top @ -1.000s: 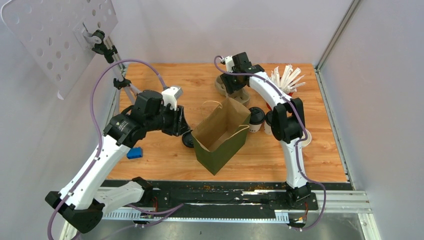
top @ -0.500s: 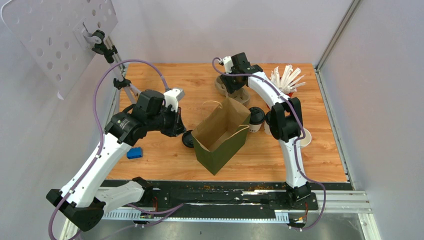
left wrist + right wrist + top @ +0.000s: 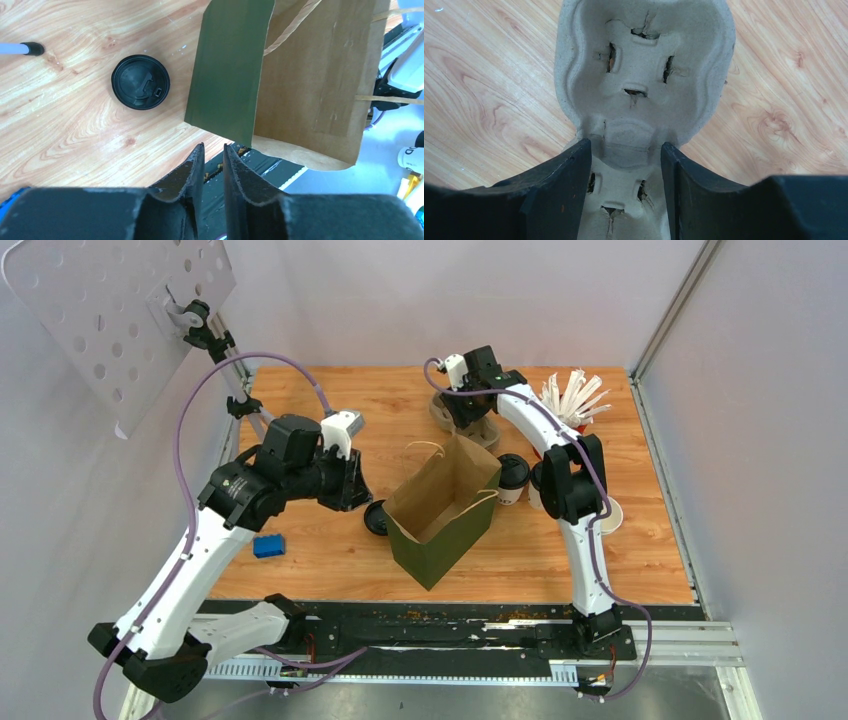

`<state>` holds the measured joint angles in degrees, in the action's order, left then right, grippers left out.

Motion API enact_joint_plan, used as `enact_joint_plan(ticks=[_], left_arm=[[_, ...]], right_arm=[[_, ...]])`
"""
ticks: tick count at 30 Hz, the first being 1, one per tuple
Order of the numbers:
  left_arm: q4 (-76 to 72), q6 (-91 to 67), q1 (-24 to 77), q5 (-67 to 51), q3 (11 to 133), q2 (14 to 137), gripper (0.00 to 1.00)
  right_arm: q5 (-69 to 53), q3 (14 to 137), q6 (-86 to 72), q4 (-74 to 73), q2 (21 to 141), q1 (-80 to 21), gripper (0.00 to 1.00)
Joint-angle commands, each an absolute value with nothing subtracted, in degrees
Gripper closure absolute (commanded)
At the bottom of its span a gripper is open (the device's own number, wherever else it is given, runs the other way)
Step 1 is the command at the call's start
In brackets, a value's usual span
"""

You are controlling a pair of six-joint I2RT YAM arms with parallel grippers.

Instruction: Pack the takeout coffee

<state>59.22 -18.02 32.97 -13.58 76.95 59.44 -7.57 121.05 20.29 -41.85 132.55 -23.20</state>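
Note:
One white takeout cup [image 3: 513,478] with a black lid stands right of the open brown paper bag [image 3: 440,515]. A second cup [image 3: 536,482] is mostly hidden behind the right arm. A round black lid [image 3: 376,519] sits on the table left of the bag; it also shows in the left wrist view [image 3: 140,89] beside the bag [image 3: 310,85]. No cup is under it. My left gripper [image 3: 352,490] [image 3: 213,146] hangs above the lid, nearly shut and empty. My right gripper [image 3: 463,408] [image 3: 625,145] hangs part open over the narrow middle of the grey pulp carrier [image 3: 644,60].
A red cup of white stirrers [image 3: 572,400] stands at the back right. A white cup [image 3: 611,516] lies by the right arm. A small blue object [image 3: 268,546] lies at the front left. A perforated white panel [image 3: 110,310] hangs at the back left.
My left arm has barely moved. My right gripper has shifted a little over the carrier.

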Motion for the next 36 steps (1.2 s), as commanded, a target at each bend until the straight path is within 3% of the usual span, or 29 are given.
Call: enact_joint_plan(ticks=[1,7,11,17,36], left_arm=[[57.5,-18.8,33.1,-14.1,80.4,59.3,0.7],[57.8,-18.5,33.1,-13.5,81.2,60.1,0.66],[57.3,-18.5,33.1,-12.5,82.9,60.9,0.53],[55.2,-18.5,33.1,-14.0,84.8,63.7,0.49],[55.6,-17.1,33.1,-15.1,83.1,63.6,0.42]], right_arm=[[-8.3,120.4,23.5,-44.1,130.8,-23.6,0.45],[-8.6,120.7,24.6,-44.7,131.7,-23.6,0.53],[-9.1,120.8,24.8,-44.7,131.5,-23.6,0.6],[-9.1,121.3,24.5,-44.2,131.0,-23.6,0.67],[-9.6,121.5,22.2,-40.4,125.4,-23.6,0.69]])
